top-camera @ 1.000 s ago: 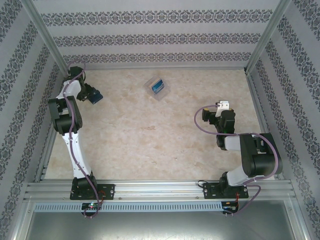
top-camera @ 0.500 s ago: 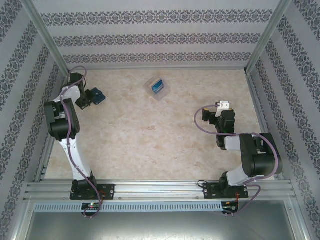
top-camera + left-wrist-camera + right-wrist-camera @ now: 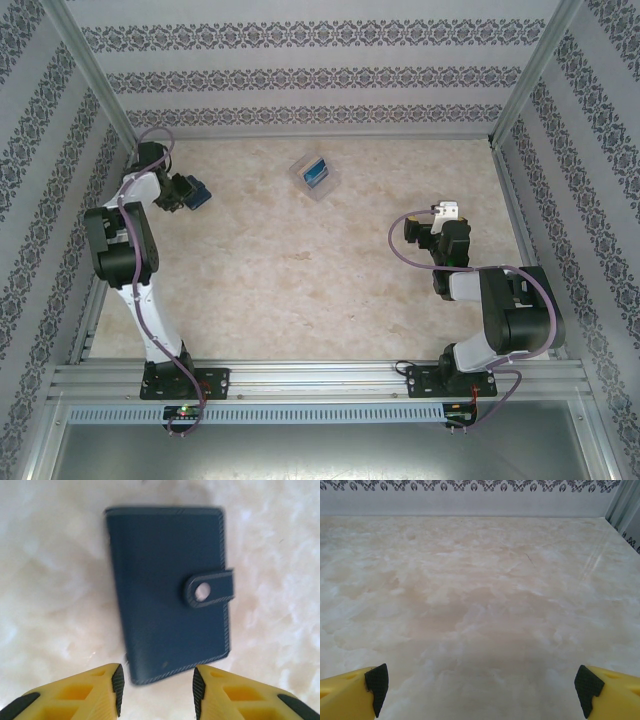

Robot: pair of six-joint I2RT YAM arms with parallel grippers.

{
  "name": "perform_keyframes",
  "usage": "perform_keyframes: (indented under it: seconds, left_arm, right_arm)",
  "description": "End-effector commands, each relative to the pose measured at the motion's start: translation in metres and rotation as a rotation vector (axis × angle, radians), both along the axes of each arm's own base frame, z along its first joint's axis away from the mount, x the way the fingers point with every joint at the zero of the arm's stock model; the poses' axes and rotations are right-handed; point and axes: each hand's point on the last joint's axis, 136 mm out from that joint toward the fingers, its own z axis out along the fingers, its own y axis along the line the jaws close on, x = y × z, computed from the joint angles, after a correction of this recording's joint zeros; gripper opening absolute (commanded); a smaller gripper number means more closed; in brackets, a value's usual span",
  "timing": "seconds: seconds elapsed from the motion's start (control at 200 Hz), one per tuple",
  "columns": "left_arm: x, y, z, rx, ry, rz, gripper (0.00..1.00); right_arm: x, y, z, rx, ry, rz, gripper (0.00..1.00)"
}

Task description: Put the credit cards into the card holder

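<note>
- Closely, left wrist view: navy card holder (image 3: 167, 590), closed, flat on table (image 3: 50, 605), near edge between parted fingers of left gripper (image 3: 157, 690).
- Top view: blue credit card (image 3: 316, 171) inside transparent case (image 3: 322, 190), well apart from card holder.
- Right gripper (image 3: 482, 685): fingers wide apart above table.

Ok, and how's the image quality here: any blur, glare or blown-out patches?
Left wrist view: the card holder is soft, its edges smeared, and the table around it is nearly washed out. Right wrist view: the table is evenly lit, with a pale streak of glare at far right. Top external view: sharp, even light, no hard shadows; the transparent case reads clearly.
</note>
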Motion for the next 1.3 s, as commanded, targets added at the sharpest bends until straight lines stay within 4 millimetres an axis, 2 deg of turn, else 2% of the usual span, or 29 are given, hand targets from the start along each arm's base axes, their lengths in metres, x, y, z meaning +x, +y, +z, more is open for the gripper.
perform_keyframes:
  seconds: [0.0,0.13,0.285,0.51,0.62,0.804,0.984,1.164,1.294]
  left_arm:
    - [0.011,-0.004,-0.008,-0.020,0.022,-0.021,0.43]
    - [0.011,0.000,-0.017,-0.011,0.038,-0.005,0.43]
    - [0.002,0.004,-0.036,-0.008,0.105,0.036,0.46]
    - [-0.005,0.000,-0.056,-0.011,0.157,0.015,0.44]
    - [-0.010,-0.004,-0.062,0.013,0.180,-0.005,0.35]
    - [-0.024,-0.015,-0.066,0.043,0.226,-0.041,0.13]
    - [-0.041,-0.040,-0.055,0.024,0.209,-0.073,0.00]
    - [-0.070,-0.077,-0.037,0.006,0.192,-0.123,0.00]
    - [-0.104,-0.108,-0.022,-0.013,0.180,-0.184,0.00]
  right_arm:
    - [0.005,0.002,0.011,0.008,-0.038,0.010,0.98]
    - [0.005,0.002,0.011,0.007,-0.039,0.010,0.98]
    - [0.005,0.002,0.012,0.008,-0.040,0.010,0.98]
    - [0.005,0.002,0.012,0.007,-0.040,0.011,0.98]
    - [0.005,0.002,0.012,0.008,-0.039,0.011,0.98]
    - [0.005,0.002,0.011,0.008,-0.038,0.010,0.98]
    - [0.005,0.002,0.012,0.007,-0.040,0.010,0.98]
    - [0.004,0.002,0.011,0.008,-0.038,0.010,0.98]
    - [0.005,0.001,0.011,0.009,-0.039,0.008,0.98]
